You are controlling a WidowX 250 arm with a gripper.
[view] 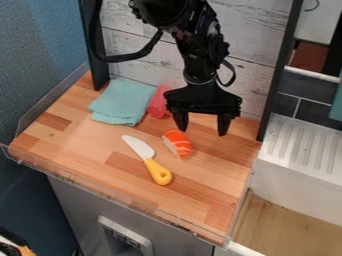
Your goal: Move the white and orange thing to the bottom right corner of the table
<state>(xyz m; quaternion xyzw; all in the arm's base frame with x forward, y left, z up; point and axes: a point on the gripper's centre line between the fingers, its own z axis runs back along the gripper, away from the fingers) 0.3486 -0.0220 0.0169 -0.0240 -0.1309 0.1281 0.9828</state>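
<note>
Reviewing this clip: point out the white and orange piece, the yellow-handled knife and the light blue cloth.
White and orange piece [178, 143]: camera view, middle of its striped top.
Knife [152, 165]: camera view, yellow handle, near the blade.
Light blue cloth [123, 101]: camera view, middle of its upper surface.

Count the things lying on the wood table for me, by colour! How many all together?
Blue-green: 1, the cloth
Red: 1, the red thing beside it
White and orange: 1, the striped thing
White and yellow: 1, the knife
Total on the wood table: 4
</note>
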